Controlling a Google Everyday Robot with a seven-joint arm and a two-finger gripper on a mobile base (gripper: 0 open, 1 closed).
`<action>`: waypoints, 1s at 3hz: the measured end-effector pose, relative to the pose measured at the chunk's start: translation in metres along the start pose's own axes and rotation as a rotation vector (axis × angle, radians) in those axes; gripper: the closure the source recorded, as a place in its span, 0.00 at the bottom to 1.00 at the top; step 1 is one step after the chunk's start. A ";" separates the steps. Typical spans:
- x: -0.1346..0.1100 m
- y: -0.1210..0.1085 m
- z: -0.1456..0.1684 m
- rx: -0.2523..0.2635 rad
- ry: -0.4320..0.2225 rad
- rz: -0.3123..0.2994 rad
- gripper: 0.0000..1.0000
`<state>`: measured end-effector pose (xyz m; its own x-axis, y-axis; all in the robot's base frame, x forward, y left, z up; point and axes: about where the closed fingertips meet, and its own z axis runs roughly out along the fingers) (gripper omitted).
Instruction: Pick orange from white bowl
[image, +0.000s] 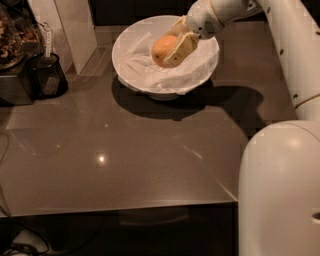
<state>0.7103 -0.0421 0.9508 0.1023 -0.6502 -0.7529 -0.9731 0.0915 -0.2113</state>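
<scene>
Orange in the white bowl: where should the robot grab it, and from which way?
Around its round middle, one finger on each side, coming down from above. The orange is smooth and ball-shaped, so any midline works, but the rim of the white bowl blocks a low sideways reach. The end effector sits over the bowl, its fingers closed across the orange that way.

No lettering to read here.
Nothing legible on any surface right now; the gripper (171, 43) hangs over the white bowl (195, 80), clamped round the orange (161, 49).
</scene>
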 end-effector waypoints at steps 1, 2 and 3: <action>-0.006 0.017 -0.027 -0.017 -0.134 -0.008 1.00; -0.003 0.037 -0.065 0.015 -0.224 0.001 1.00; 0.001 0.063 -0.093 0.058 -0.265 0.018 1.00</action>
<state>0.6297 -0.1072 0.9948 0.1431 -0.4288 -0.8920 -0.9625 0.1497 -0.2263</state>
